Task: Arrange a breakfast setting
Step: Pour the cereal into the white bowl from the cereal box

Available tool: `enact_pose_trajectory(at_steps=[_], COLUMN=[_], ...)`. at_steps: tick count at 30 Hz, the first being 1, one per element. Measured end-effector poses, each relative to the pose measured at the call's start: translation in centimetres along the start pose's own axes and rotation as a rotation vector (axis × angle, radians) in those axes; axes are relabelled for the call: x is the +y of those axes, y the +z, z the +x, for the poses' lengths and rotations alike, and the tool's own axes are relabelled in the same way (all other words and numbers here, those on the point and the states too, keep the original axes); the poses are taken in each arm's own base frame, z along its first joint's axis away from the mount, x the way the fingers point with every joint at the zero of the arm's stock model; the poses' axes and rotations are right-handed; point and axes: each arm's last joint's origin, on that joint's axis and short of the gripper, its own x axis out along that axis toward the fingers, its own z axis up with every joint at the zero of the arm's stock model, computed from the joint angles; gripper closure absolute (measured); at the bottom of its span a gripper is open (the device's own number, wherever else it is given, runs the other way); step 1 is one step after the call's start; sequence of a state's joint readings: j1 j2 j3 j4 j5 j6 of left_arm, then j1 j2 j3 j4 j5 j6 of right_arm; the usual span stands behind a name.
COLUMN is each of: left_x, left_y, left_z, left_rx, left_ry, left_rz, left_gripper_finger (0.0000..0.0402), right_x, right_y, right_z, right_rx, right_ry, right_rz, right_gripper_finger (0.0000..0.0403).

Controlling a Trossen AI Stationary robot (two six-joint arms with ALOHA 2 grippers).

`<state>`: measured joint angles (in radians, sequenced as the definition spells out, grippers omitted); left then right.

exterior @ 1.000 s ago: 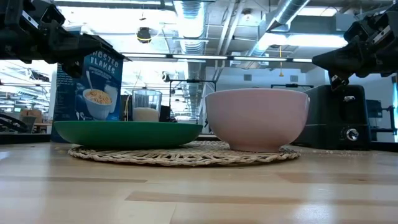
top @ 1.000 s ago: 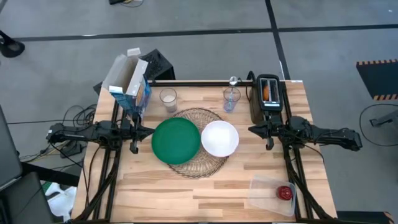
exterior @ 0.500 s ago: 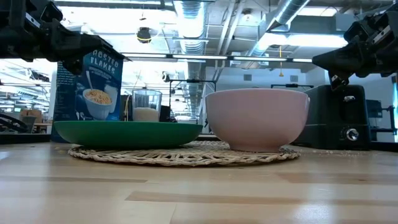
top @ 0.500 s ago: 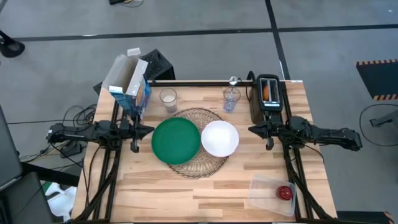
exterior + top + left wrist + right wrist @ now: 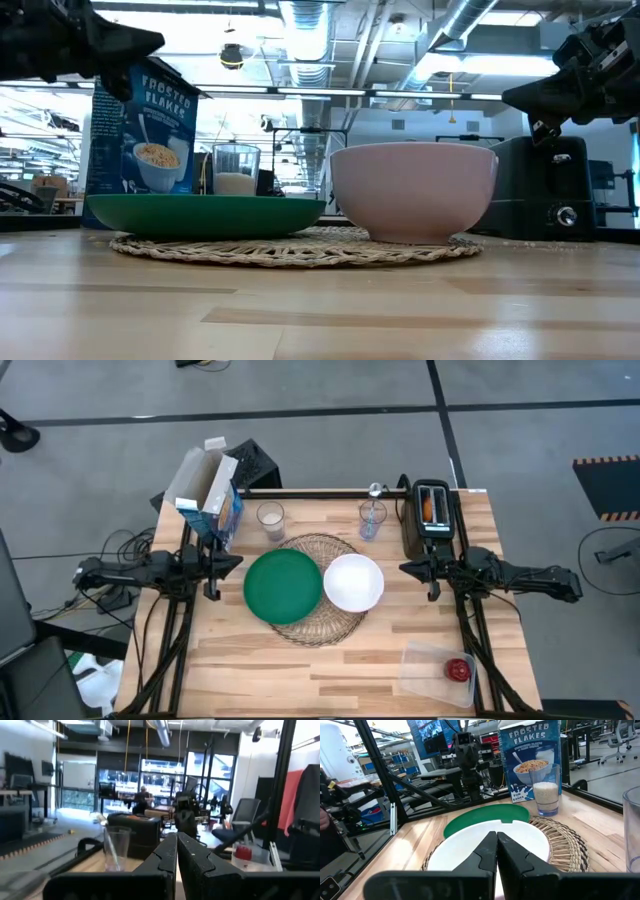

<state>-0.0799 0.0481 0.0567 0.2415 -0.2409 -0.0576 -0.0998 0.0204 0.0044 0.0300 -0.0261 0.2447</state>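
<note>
A round woven mat (image 5: 318,603) lies mid-table and bears a green plate (image 5: 283,587) and a smaller white bowl (image 5: 353,582). Behind them stand a glass holding something white (image 5: 270,519), a glass with a spoon in it (image 5: 372,520) and a blue-white carton (image 5: 208,497). An orange-brown bagel (image 5: 428,508) sticks out of the black toaster (image 5: 431,520). A red apple (image 5: 458,668) lies in a clear tub (image 5: 430,672). My left gripper (image 5: 238,563) is shut and empty, in the air left of the plate. My right gripper (image 5: 403,568) is shut and empty, right of the bowl.
The toaster stands at the far right beside my right arm. The tub sits at the near right corner. Bare wood lies along the near edge, in front of the mat. The carton stands close behind my left arm.
My left gripper has gone up and a little toward the table's left edge, staying shut. Nothing on the table has moved.
</note>
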Motion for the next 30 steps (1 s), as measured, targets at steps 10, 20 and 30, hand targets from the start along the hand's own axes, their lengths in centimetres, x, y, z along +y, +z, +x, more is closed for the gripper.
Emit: enact_pose_trajectory(at_steps=[10,20,30], left_x=[-1.5,-2.2,-0.1], left_y=[6.1,12.3,19.6], left_z=[3.8,7.1,8.3], left_rx=[0.13,0.158,0.314], left_ry=[0.061,0.226,0.697], left_rz=[0.051,0.276,0.266], left_gripper_finger=[0.0401,0.0399,0.0264], right_x=[0.0,0.0,0.0], right_y=[0.0,0.0,0.0], right_z=[0.0,0.0,0.0], right_rx=[0.0,-0.001,0.0], right_ry=[0.0,0.0,0.0], right_rz=[0.0,0.0,0.0], right_gripper_finger=[0.0365,0.0365,0.0365])
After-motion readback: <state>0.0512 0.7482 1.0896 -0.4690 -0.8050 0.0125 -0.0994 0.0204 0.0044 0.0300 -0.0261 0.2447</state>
